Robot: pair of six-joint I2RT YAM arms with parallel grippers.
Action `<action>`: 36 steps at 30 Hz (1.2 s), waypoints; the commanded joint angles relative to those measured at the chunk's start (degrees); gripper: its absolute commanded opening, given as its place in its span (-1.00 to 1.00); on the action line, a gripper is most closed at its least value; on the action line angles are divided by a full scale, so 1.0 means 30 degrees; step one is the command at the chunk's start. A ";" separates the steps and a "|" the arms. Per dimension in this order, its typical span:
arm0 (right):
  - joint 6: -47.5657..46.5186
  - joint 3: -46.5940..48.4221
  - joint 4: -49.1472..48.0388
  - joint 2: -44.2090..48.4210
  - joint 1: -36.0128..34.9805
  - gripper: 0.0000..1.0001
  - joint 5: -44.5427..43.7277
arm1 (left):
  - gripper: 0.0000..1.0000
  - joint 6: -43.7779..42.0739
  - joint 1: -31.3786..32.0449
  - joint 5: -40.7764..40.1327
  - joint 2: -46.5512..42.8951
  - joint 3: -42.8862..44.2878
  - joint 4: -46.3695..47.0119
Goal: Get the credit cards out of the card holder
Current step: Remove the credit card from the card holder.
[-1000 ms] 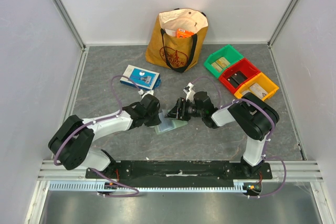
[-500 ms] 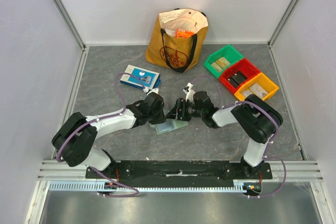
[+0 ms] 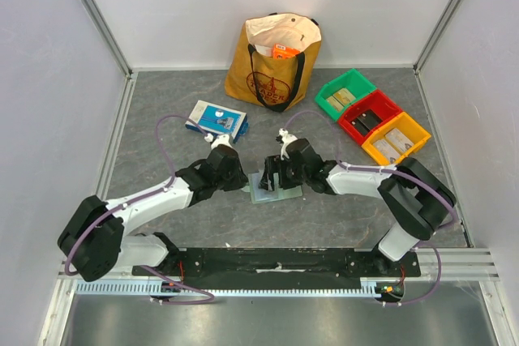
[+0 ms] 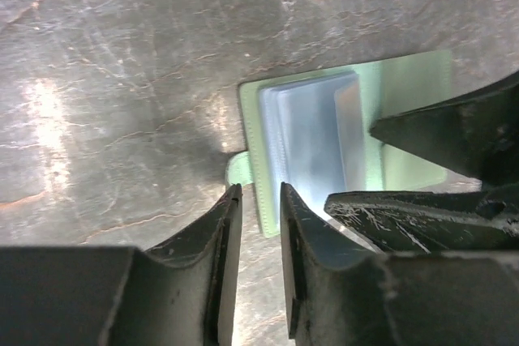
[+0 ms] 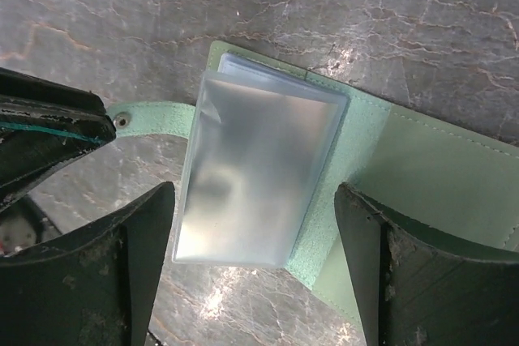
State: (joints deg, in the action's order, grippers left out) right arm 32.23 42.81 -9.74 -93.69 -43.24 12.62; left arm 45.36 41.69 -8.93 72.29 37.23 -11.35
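Observation:
The card holder is a pale green wallet lying open and flat on the grey table, with its clear bluish pockets fanned on its left half. It also shows in the top view and the left wrist view. My right gripper is wide open just above it, with one finger on each side of the pockets. My left gripper has only a narrow gap between its jaws and nothing in it. Its tips stand just short of the wallet's strap tab. No credit card shows in the pockets.
A blue-and-white flat box lies at the back left. A tan tote bag stands against the back wall. Green, red and yellow bins sit at the back right. Side walls enclose the table.
My right gripper has opened wider over the wallet, which now lies open flat and a little further right. My left arm has lifted a little, with its gripper still at the wallet's left edge.

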 commanded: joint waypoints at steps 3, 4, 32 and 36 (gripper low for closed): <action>-0.1485 0.2251 0.4152 -0.0116 -0.1608 0.77 -0.4815 | -0.05 -0.0764 -0.0099 -0.1273 0.0070 0.0009 -0.0932; -0.1514 0.2515 0.4415 -0.0321 -0.1785 0.77 -0.5084 | -0.03 -0.0853 -0.0070 -0.0982 0.0305 0.0156 -0.0932; -0.1719 0.4686 0.7727 -0.2286 -0.3427 0.47 -0.9480 | -0.40 -0.1176 -0.0070 -0.0188 0.3354 -0.0634 -0.0551; -0.1865 0.4686 0.8195 -0.1760 -0.3427 0.39 -1.0182 | -0.41 -0.1264 -0.0099 -0.0334 0.3354 -0.0605 -0.0785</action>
State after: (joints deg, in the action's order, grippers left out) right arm 28.40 56.42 10.00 -100.09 -53.78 -12.40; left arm 43.51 41.58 -8.93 80.47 36.36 -13.23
